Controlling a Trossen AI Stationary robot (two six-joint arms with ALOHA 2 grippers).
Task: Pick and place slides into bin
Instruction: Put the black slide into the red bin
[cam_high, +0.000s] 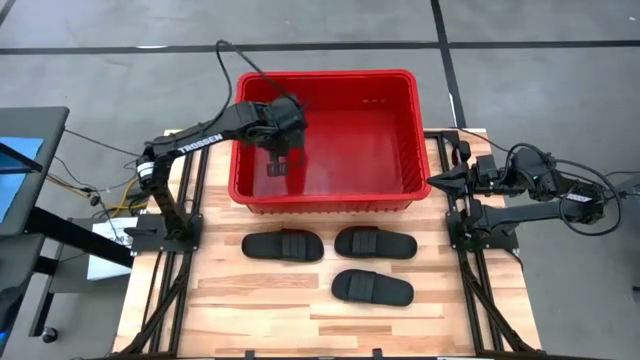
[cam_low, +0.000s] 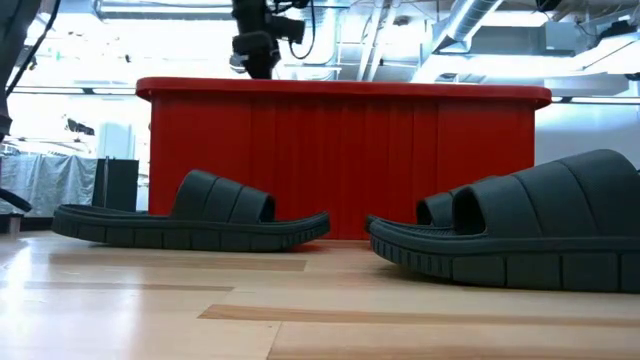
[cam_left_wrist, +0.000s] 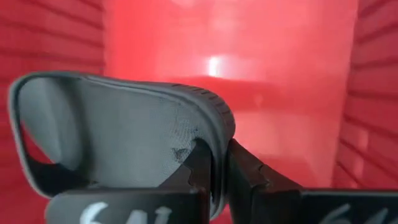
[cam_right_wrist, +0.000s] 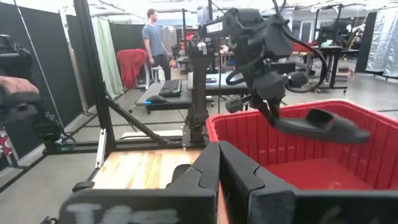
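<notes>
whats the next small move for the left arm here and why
Probably open the left hand to drop its slide. The hand is shut on the slide's edge and hangs over the red bin, inside its rim, so release should land it inside. Three slides remain on the table.

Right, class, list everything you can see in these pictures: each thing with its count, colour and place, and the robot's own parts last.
Bin: one, red, at the table's far edge.
Held slide: one, black, gripped above the bin's inside.
Slides on the table: three, black, in front of the bin; two side by side, one nearer the front edge.
Table: one, pale wood.
Person: one, in the room beyond.
Left gripper: shut on the held slide, over the bin's left part.
Right gripper: shut, waiting beside the bin's right wall.
</notes>
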